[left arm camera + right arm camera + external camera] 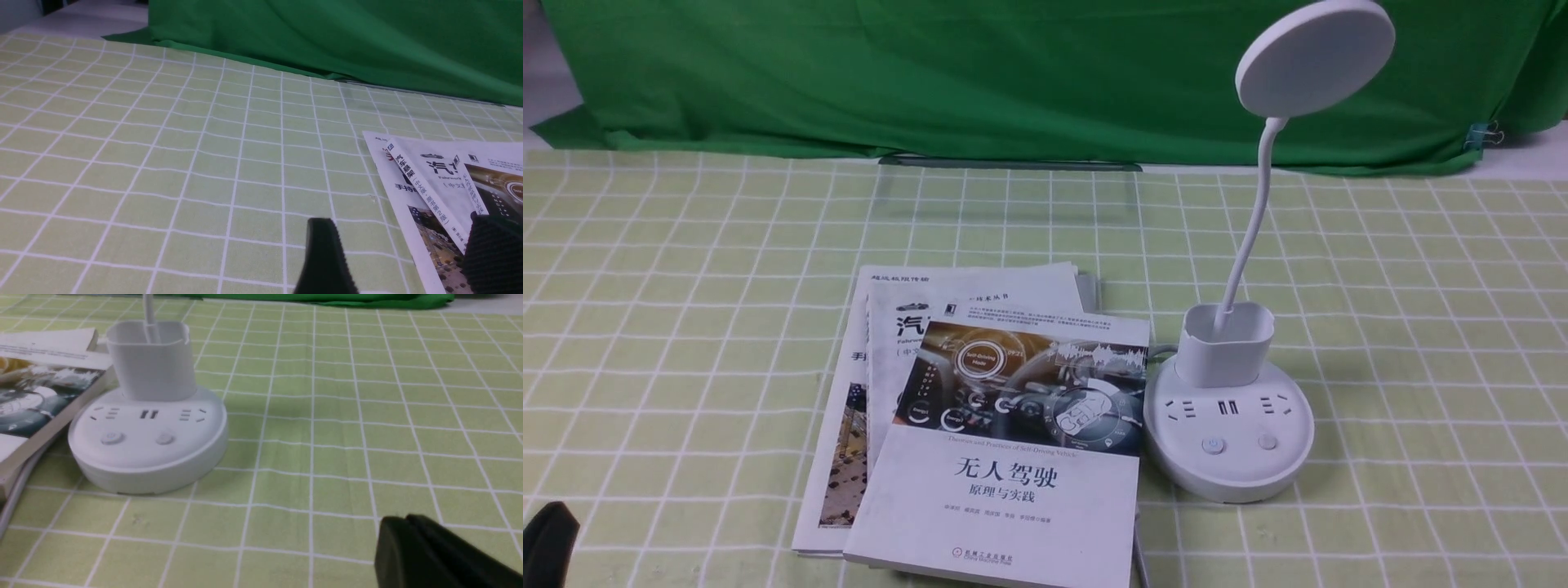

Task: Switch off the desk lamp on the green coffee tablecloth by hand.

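Note:
The white desk lamp [1229,433] stands on the green checked tablecloth [1421,327], right of centre. Its disc head [1315,57] is raised on a thin neck above the cup holder. Two round buttons [1214,445] sit on the front of the base. In the right wrist view the lamp base [147,441] lies ahead and off to one side of my right gripper [404,520]. That gripper is shut, holds nothing, and hangs low over bare cloth, apart from the lamp. My left gripper [402,222] is open and empty above the cloth, left of the books.
A fanned stack of books [980,425] lies just left of the lamp, touching its base. A grey cable [1139,563] runs out from under the books. A dark green backdrop cloth [1013,73] hangs along the far edge. A black part of my left arm [547,543] shows at the bottom left.

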Controlling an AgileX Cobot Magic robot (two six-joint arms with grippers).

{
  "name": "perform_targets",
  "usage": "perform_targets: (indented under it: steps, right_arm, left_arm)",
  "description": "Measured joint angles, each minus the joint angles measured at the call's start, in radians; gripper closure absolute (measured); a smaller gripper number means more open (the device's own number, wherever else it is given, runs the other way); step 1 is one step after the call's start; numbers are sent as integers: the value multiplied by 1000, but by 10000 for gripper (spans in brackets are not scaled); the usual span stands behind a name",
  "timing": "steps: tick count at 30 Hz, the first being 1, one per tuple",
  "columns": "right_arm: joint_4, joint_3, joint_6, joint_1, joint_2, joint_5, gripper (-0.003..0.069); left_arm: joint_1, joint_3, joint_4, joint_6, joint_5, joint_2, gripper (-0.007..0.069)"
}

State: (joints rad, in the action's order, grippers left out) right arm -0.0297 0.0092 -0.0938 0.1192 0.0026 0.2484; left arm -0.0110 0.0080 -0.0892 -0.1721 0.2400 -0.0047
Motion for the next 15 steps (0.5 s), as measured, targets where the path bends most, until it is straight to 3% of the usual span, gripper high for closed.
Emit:
perform_targets:
  steps: [15]
  right_arm:
    - [0,0,0,0,0,1,584]
  left_arm:
    - [0,0,0,0,0,0,214]
